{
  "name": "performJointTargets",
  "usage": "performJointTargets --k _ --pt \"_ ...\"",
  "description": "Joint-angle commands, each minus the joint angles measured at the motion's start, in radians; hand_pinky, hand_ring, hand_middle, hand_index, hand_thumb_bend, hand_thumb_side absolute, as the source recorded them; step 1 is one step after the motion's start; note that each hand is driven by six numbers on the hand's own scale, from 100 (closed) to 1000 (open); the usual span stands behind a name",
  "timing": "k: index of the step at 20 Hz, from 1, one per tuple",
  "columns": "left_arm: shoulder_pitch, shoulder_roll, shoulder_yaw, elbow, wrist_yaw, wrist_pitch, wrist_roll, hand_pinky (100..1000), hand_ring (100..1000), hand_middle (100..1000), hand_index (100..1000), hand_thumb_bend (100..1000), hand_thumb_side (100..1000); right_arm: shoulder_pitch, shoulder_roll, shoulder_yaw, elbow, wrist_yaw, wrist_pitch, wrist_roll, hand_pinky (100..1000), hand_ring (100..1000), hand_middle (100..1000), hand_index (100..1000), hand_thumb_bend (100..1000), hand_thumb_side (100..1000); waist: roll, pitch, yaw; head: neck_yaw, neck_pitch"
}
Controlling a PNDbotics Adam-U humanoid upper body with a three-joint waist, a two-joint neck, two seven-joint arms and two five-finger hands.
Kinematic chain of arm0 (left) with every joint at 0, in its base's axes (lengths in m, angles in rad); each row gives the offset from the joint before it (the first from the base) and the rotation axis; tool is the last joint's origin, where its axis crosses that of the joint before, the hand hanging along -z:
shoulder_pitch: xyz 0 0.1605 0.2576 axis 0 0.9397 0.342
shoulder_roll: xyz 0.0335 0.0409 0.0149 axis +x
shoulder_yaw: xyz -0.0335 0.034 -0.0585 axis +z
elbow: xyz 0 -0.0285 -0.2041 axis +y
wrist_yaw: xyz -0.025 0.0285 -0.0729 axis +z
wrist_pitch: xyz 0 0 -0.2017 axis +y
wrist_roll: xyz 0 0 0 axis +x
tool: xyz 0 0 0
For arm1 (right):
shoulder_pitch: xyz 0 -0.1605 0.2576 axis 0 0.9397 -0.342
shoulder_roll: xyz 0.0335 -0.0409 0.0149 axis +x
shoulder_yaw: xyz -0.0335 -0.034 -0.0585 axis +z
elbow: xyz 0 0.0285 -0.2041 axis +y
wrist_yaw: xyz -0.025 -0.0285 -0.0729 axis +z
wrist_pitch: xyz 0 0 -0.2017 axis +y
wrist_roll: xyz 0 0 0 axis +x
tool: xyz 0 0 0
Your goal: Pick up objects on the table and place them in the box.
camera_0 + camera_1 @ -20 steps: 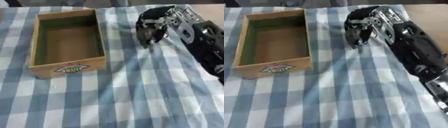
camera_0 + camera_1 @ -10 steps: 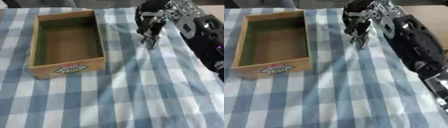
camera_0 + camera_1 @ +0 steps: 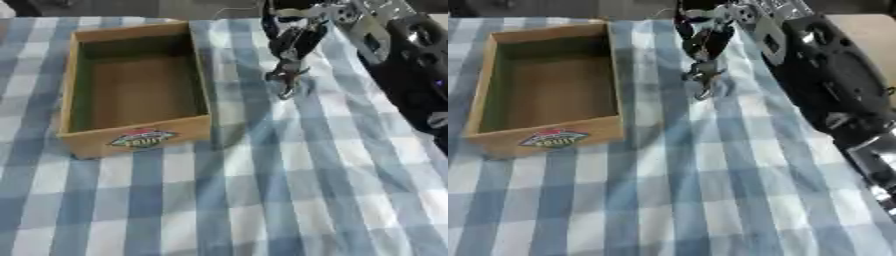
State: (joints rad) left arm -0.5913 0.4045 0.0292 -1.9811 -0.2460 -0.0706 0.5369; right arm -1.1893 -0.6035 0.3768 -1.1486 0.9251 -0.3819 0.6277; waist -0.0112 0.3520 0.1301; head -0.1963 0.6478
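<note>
The right robot hand (image 3: 296, 31) reaches in from the upper right, its fingers curled down around a small dark object (image 3: 286, 75) that dangles from them, its lower end clear of the checked cloth on the surface (image 3: 262, 190). It hangs just right of the open cardboard box (image 3: 136, 137), outside its right wall; what it is cannot be made out

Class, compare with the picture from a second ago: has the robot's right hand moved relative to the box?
Yes. The right hand has lifted higher above the table, its fingers hanging down over the checked cloth.
</note>
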Motion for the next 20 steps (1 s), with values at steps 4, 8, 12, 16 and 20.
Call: performJointTargets --k 4,8,12,16,20 --pt "-0.016 0.021 0.003 -0.019 -0.002 -0.003 -0.004 859 879 884 883 100 682 -0.044 -0.008 0.004 -0.041 -0.024 -0.010 0.016 719 778 415 264 100 128 -0.002 -0.031 0.002 -0.001 -0.008" --pt "-0.018 0.021 0.002 -0.019 -0.002 -0.003 -0.006 859 879 884 884 100 682 -0.062 0.000 0.009 -0.054 -0.036 -0.005 0.012 712 770 391 220 100 130 -0.005 -0.034 0.005 -0.001 -0.011" --pt "-0.020 0.020 0.000 -0.019 -0.002 -0.004 -0.009 858 879 884 884 100 682 -0.095 0.017 0.013 -0.061 -0.035 0.000 0.004 709 768 381 193 100 137 -0.008 -0.041 0.007 -0.005 -0.014" --pt "-0.020 0.020 -0.002 -0.019 -0.002 -0.006 -0.012 857 879 883 884 100 681 -0.134 0.039 0.011 -0.062 -0.024 0.002 -0.008 710 769 374 186 100 146 -0.013 -0.048 0.011 -0.008 -0.016" --pt "-0.021 0.020 -0.004 -0.019 -0.002 -0.007 -0.014 857 879 883 884 100 681 -0.169 0.063 0.003 -0.059 -0.006 0.005 -0.024 709 768 367 181 100 153 -0.019 -0.053 0.016 -0.011 -0.019"
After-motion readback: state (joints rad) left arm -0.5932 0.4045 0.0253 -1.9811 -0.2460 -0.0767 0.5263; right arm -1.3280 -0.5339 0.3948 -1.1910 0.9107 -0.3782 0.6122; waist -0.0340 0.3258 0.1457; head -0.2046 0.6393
